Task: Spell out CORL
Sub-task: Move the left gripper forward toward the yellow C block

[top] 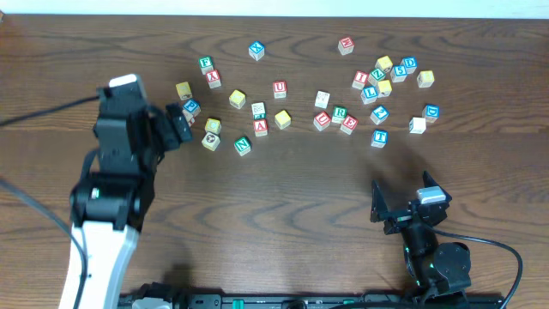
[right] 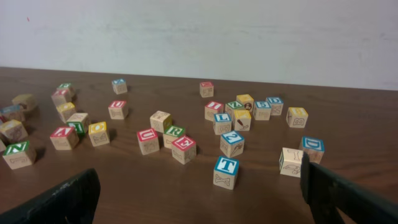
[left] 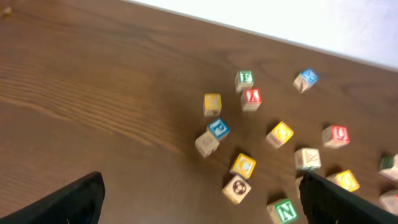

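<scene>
A yellow cube with a white C (left: 243, 165) lies just ahead of my open, empty left gripper (left: 202, 211), between its fingers' lines; it also shows in the overhead view (top: 213, 126). Another yellow cube (left: 280, 133) with a faint round letter lies further off (top: 238, 99). The white cube with a green R (top: 340, 112) and the blue L cube (top: 369, 93) lie at centre right, also in the right wrist view: R (right: 174, 134), L (right: 222, 119). My right gripper (right: 199, 202) is open and empty, low near the front edge (top: 403, 204), well short of the cubes.
Many other letter cubes are scattered across the far half of the table: green N (top: 243, 146), a cube with a round picture (left: 236, 188), blue R (left: 217, 127), red U (top: 280, 88), blue T (right: 226, 170), red E (right: 184, 148). The left arm's body (top: 120, 146) stands left.
</scene>
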Tool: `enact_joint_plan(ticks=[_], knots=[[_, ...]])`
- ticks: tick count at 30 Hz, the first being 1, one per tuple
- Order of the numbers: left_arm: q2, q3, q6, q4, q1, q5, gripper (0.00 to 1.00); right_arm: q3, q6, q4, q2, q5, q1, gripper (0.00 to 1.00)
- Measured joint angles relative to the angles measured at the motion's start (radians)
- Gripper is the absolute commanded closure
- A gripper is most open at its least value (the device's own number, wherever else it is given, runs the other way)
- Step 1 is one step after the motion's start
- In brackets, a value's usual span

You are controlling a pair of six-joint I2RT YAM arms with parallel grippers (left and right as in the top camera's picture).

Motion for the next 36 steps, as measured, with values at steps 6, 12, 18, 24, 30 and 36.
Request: enact_joint_plan(ticks=[6, 12, 18, 24, 30, 36], knots=[[0.176, 0.157, 0.04, -0.127, 0.0, 0.022, 0.02, 0.0, 0.0, 0.0, 0.0, 0.0, 0.0, 0.01], [0.316, 0.305, 0.091, -0.267, 0.0, 0.059, 0.02, 0.0, 0.0, 0.0, 0.0, 0.0, 0.0, 0.01], [0.345, 0.335, 0.117, -0.301, 0.0, 0.085, 0.02, 0.0, 0.0, 0.0, 0.0, 0.0, 0.0, 0.01], [0.345, 0.335, 0.122, -0.286, 0.0, 0.097, 0.02, 0.0, 0.0, 0.0, 0.0, 0.0, 0.0, 0.01], [0.346, 0.336, 0.177, -0.248, 0.0, 0.161, 0.02, 0.0, 0.0, 0.0, 0.0, 0.0, 0.0, 0.01], [0.436, 0.385, 0.199, -0.266, 0.0, 0.195, 0.02, 0.0, 0.0, 0.0, 0.0, 0.0, 0.0, 0.01]])
